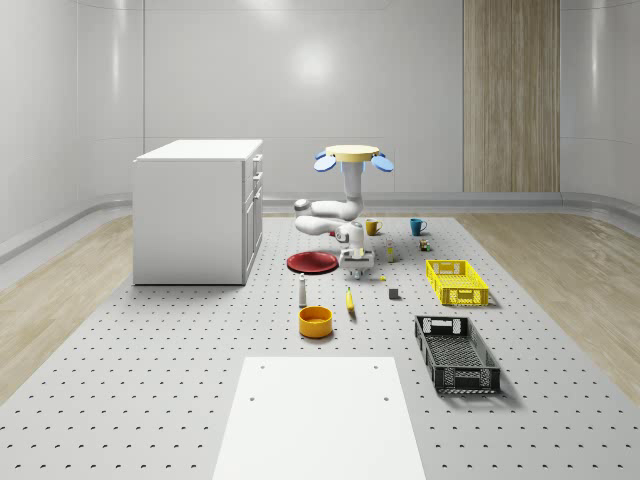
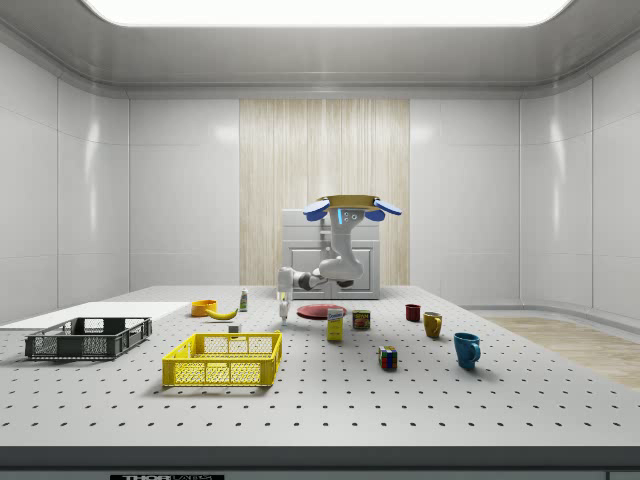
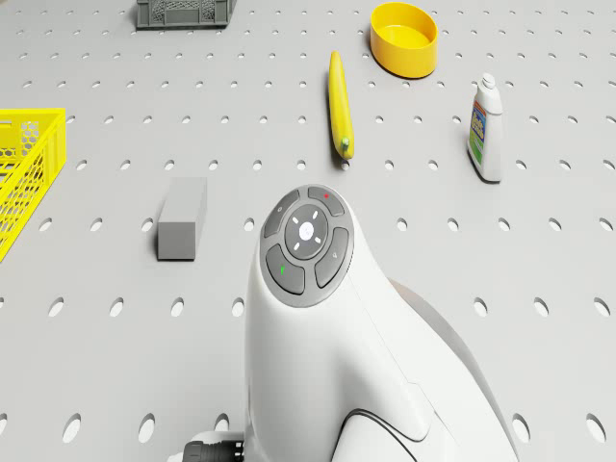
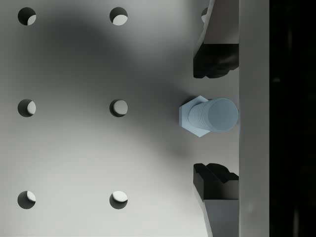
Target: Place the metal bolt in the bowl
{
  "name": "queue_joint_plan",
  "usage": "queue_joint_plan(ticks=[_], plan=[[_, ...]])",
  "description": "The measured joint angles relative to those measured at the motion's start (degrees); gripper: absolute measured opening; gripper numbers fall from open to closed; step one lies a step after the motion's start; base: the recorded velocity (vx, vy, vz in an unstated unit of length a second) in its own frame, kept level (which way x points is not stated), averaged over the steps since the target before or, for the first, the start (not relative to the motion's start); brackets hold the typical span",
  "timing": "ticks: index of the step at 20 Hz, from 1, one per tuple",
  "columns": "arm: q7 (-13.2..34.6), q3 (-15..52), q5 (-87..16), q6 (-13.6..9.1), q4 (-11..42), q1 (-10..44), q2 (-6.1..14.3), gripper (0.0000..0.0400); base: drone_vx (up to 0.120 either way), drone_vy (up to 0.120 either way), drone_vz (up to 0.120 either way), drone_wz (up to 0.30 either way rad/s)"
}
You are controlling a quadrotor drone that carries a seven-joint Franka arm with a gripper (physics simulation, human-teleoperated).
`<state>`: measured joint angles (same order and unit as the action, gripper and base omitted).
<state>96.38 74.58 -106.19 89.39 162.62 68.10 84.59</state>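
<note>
Drone: I see it (image 1: pixel 352 155) hovering over the surface (image 1: pixel 200 400), between the white cabinet (image 1: pixel 195 210) and the mugs.
Arm: it (image 1: pixel 340 210) drops from the drone, folds sideways, then turns down, ending low above the surface beside the red plate (image 1: pixel 311 263).
Hand: in the wrist view it (image 4: pixel 216 114) is spread wide, one dark finger (image 4: pixel 215 54) on either side of the metal bolt (image 4: pixel 207 116), neither touching it.
Bolt: it stands on its hex head on the surface, threads up, between the fingers.
Bowl: it (image 1: pixel 315 321) sits well apart from the hand, past the banana (image 1: pixel 350 300) and the bottle (image 1: pixel 302 291).
Hard to see: the fingers' outer ends are cut off in the wrist view.
</note>
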Motion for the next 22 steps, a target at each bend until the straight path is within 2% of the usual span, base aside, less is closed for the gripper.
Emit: queue_joint_plan(ticks=[3, 7, 13, 19, 22], plan=[[0.1, 0.1, 0.1, 0.2, -0.1, 0.2, 0.2, 0.0152, 0.000, 0.000, 0.000, 0.000], [0.1, 0.1, 0.2, 0.4, -0.2, 0.3, 0.4, 0.0119, 0.000, 0.000, 0.000, 0.000], [0.3, 2.2, 2.3, 0.0, 0.2, 0.3, 0.7, 0.0104, 0.000, 0.000, 0.000, 0.000], [0.5, 4.8, 4.9, -0.4, 0.6, 0.3, 1.1, 0.0101, 0.000, 0.000, 0.120, 0.000], [0.6, 5.4, 5.5, -0.3, 0.6, 0.3, 1.4, 0.0100, 0.120, -0.120, 0.120, 0.000]])
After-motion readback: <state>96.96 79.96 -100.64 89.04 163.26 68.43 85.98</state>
